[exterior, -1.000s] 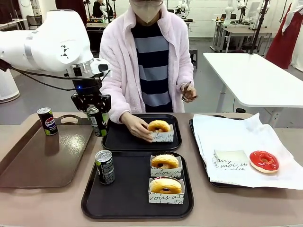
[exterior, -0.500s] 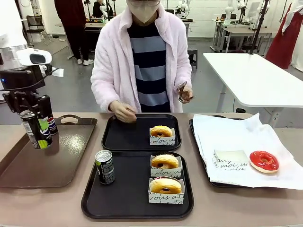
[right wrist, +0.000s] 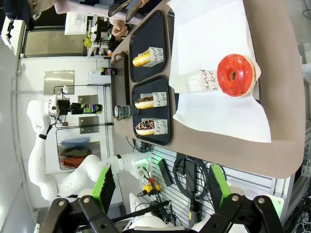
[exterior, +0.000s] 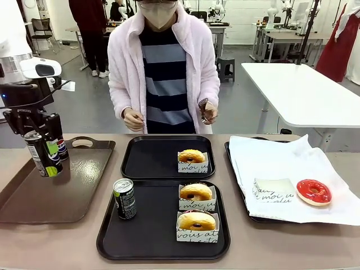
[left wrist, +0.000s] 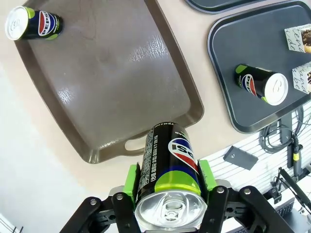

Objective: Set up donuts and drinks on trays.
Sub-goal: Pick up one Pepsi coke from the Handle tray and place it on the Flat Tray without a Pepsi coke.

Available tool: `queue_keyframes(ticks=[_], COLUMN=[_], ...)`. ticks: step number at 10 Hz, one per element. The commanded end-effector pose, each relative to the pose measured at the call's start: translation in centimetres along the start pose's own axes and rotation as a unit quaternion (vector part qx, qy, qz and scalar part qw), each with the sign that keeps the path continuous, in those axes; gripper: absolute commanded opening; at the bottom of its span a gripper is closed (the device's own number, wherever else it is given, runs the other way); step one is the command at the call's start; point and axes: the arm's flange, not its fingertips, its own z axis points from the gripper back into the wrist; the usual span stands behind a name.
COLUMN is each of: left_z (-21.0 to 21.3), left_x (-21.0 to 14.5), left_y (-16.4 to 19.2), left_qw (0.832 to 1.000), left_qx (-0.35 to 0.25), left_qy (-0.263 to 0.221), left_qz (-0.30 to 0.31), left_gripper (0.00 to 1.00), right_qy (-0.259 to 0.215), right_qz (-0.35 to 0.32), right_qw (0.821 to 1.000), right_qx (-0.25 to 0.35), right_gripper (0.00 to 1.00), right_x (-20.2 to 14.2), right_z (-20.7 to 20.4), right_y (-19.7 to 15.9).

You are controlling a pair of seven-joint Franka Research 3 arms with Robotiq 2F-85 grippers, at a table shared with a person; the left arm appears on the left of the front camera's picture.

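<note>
Front view: the left fingers (exterior: 55, 134) are clamped on a can (exterior: 44, 158), holding it upright in the air over the near end of the brown tray (exterior: 67, 197). It is well away from a second can (exterior: 62, 147) at that tray's far left corner. The right fingers (right wrist: 104, 187) stand wide apart, holding nothing.

The near black tray (exterior: 152, 230) has its drink (exterior: 124, 198) and two donuts (exterior: 196, 192). The far black tray (exterior: 147, 163) has one donut (exterior: 192, 156) and no drink.

I'd say this can is meant for the brown tray. The next move calls for lowering it onto that tray. It needs to stand steady before the fingers let go.
</note>
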Motion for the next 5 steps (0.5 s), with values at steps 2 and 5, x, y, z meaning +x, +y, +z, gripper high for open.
queue_keyframes(ticks=[2,5], left_z=[0.16,0.16], left_x=[-0.09,-0.09], left_y=[0.03,0.03], left_qw=[1.000,1.000], left_qx=[-0.001,-0.001], left_qy=[0.002,0.002], left_qz=[-0.008,-0.008], left_gripper=[0.58,0.58], right_qy=[-0.004,-0.004], right_qz=[0.006,0.006], right_qw=[1.000,1.000], right_qx=[0.012,0.012], right_gripper=[1.00,1.00], right_x=[0.21,0.21], right_z=[0.10,0.10], right_y=[-0.01,-0.01])
